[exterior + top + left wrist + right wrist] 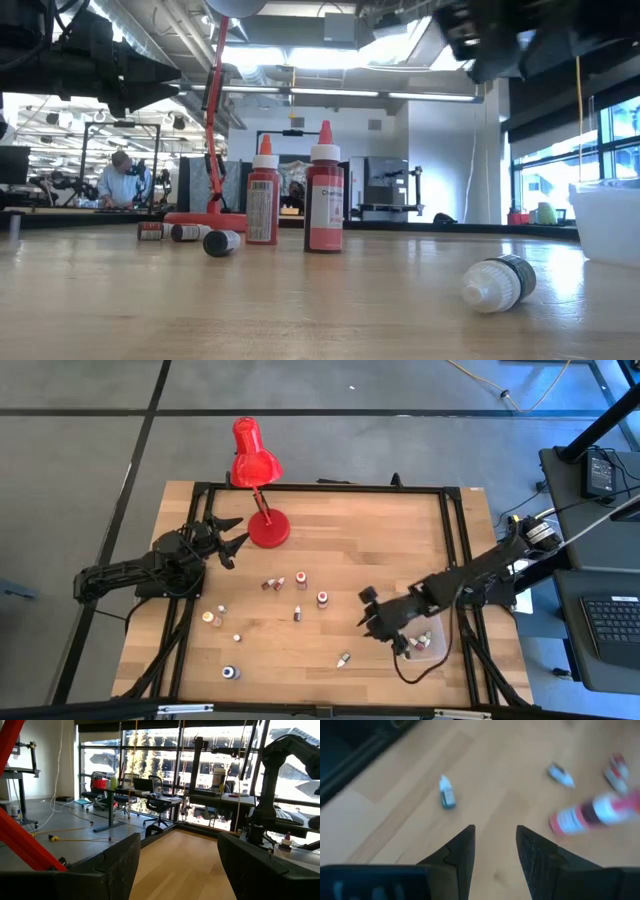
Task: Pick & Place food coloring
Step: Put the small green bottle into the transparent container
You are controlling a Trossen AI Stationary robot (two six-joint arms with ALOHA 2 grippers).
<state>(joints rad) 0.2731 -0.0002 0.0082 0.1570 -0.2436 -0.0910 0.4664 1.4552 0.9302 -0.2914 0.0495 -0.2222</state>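
Several tiny food coloring bottles are scattered over the wooden table [330, 530]. Some stand upright, such as a red one [323, 599] [324, 195]. Others lie on their sides, such as one with a white cap [344, 658] [500, 282] [446, 795]. More sit inside the clear tub [425, 643]. My right gripper [367, 608] [495, 837] is open and hovers above the table between the tub and the scattered bottles, holding nothing. My left gripper [230, 536] [177, 865] is open and waits beside the red lamp's base [268, 530].
The red desk lamp [252, 455] stands at the table's far left, its arm [20, 837] close by my left gripper. A black frame [320, 487] runs around the table. The tub [610, 220] sits near the table's right edge. Bare wood lies between the bottles.
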